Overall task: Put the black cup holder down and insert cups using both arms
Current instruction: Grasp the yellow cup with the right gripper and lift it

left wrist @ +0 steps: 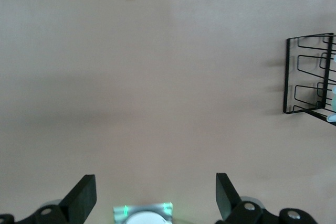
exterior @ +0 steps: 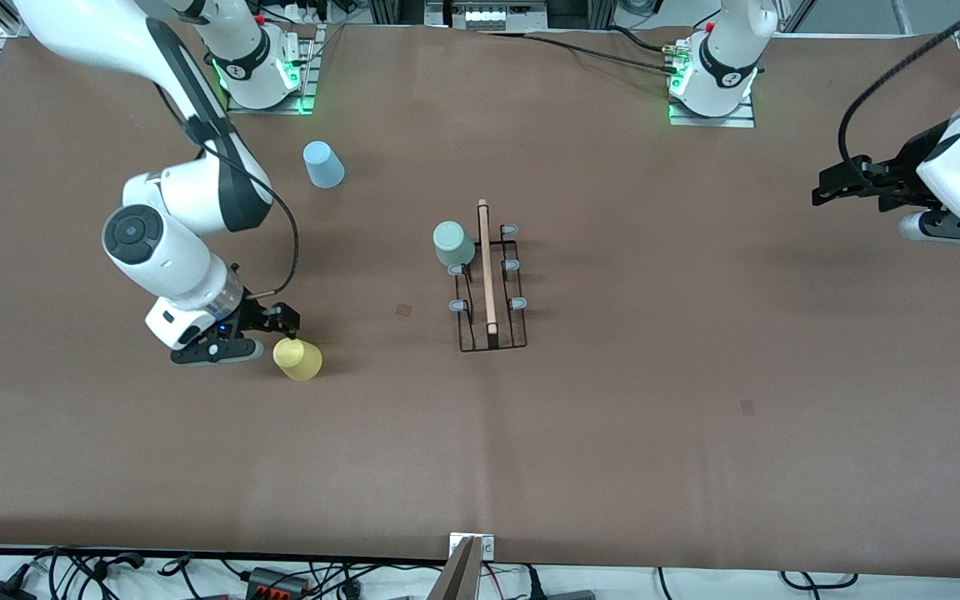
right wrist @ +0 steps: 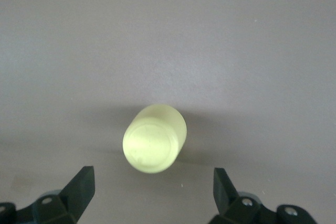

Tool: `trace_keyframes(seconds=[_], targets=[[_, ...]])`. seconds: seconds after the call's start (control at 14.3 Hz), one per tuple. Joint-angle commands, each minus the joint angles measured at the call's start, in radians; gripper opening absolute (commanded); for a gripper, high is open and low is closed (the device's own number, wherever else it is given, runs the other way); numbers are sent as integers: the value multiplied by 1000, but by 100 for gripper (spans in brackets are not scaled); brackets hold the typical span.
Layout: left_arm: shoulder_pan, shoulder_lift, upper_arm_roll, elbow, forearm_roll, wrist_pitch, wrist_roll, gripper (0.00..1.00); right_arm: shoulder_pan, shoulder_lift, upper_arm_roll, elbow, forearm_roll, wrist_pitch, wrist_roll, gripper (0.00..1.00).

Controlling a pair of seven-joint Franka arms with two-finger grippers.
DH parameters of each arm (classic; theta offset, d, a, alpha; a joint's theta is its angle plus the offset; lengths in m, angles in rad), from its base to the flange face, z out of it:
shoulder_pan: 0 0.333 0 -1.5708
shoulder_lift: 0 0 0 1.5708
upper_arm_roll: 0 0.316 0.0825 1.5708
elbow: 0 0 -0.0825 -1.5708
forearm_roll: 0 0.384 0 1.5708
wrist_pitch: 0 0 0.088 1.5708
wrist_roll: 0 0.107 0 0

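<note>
The black cup holder (exterior: 488, 283) stands at the middle of the table, its wooden rod handle on top. The pale green cup (exterior: 453, 244) sits on one of its pegs, on the side toward the right arm's end. The yellow cup (exterior: 297, 358) stands upside down on the table. My right gripper (exterior: 284, 323) hangs open just over it; in the right wrist view the yellow cup (right wrist: 154, 137) lies ahead of the right gripper (right wrist: 152, 188), not between the fingers. The light blue cup (exterior: 323, 164) stands upside down near the right arm's base. My left gripper (exterior: 826, 187) waits open and empty over the left arm's end of the table; part of the holder (left wrist: 310, 74) shows in its view, away from the left gripper (left wrist: 156, 195).
The arm bases (exterior: 263, 75) (exterior: 713, 83) stand along the table's edge farthest from the front camera. Small dark marks (exterior: 403, 309) (exterior: 747, 407) are on the brown table cover. Cables and a metal bracket (exterior: 472, 550) lie along the edge nearest the front camera.
</note>
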Motion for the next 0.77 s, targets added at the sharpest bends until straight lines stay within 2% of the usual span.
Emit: trace_keyframes(seconds=[0.0,0.14,0.35,0.42,0.56,0.7], targets=[[-8,-13,-53,-2,78,-7,-158,100,12,25,-5,-1,-12,35,1,100],[-1,-5,-95,-2,96,126,-134,100,12,48,-6,-15,-14,75,1,100],[16,-22,-78,15,59,124,-130,100,29,108,-6,-24,-9,175,19,100],[69,-13,-75,18,41,119,-85,100,31,117,-6,-25,-9,196,21,100],[113,-11,-73,9,33,119,40,100,31,122,-8,-27,-11,199,21,100],[148,-11,-73,17,36,121,81,100,31,134,-18,-27,-11,204,21,100]])
